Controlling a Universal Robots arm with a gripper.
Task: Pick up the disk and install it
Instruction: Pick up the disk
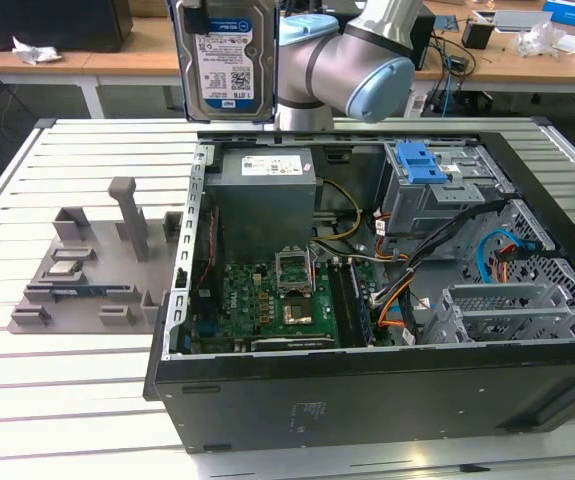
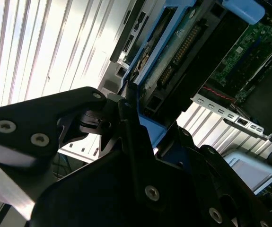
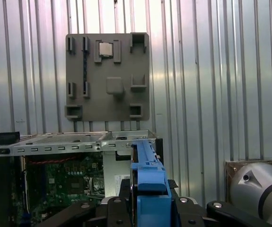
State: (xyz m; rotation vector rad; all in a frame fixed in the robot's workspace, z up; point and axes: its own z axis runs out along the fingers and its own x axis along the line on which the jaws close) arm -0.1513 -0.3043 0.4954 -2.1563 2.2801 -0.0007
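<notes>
Currently the disk (image 1: 223, 60), a flat rectangular silver hard drive with a white-and-blue label and a blue plastic side-rail frame, hangs upright in the air. It is over the far edge of the open black metal computer case (image 1: 367, 400), with its label facing the exterior view. The picture's border cuts off its top edge.

In the first wrist view the gripper (image 3: 147, 201) is seen along the drive's edge. Its black fingers (image 3: 112, 208) sit on either side of the blue rail and pinch the disk between them. The second wrist view shows one black finger pressed against the blue frame, with the drive's green circuit-board underside and connector row beyond. Contact on the far side is hard to make out, though it appears clamped likewise.

The grey-and-pale-blue jointed robot arm (image 1: 352, 60) is just beside the disk, on the exterior view's right.

The case lies on its side on the ribbed white metal tabletop (image 1: 67, 400), with its green motherboard (image 1: 257, 295) exposed. On the exterior view's left, a matt grey moulded fixture plate (image 1: 87, 300) carries a small square silver chip (image 1: 64, 267).
</notes>
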